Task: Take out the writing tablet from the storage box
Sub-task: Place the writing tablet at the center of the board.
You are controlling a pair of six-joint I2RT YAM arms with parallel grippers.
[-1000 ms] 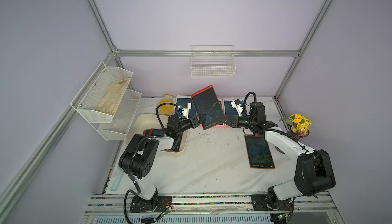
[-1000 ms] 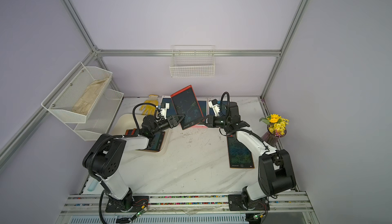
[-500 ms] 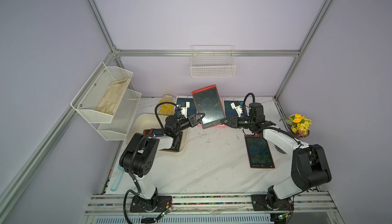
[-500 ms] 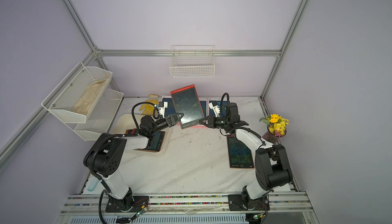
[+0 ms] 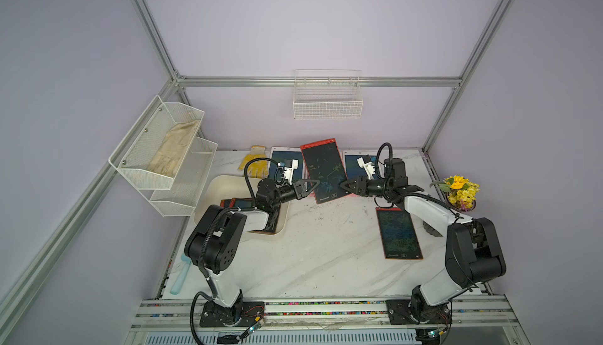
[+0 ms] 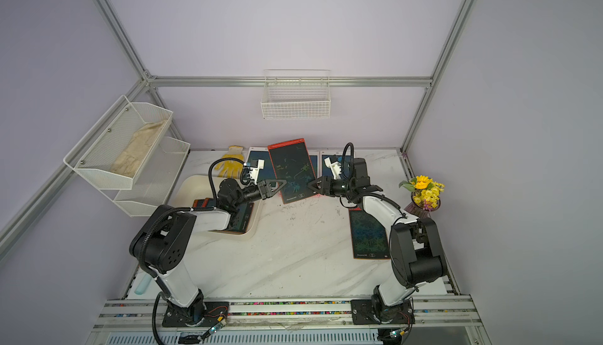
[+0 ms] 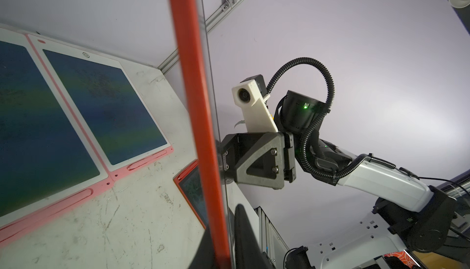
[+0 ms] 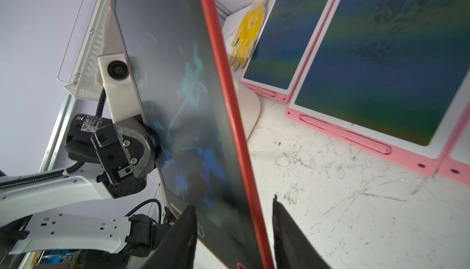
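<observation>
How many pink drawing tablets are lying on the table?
3 pink tablets along the table's back edge: one beside the yellow glove, one mostly hidden behind the raised red tablet, one at the right end. More may be hidden.

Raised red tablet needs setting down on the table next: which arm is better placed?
Left, probably. The left gripper is shut on the red tablet; the right gripper has its jaws apart around the opposite edge, gripping nothing.

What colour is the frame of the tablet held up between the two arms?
Red-orange. The tablet frame shows best in the right wrist view.
</observation>
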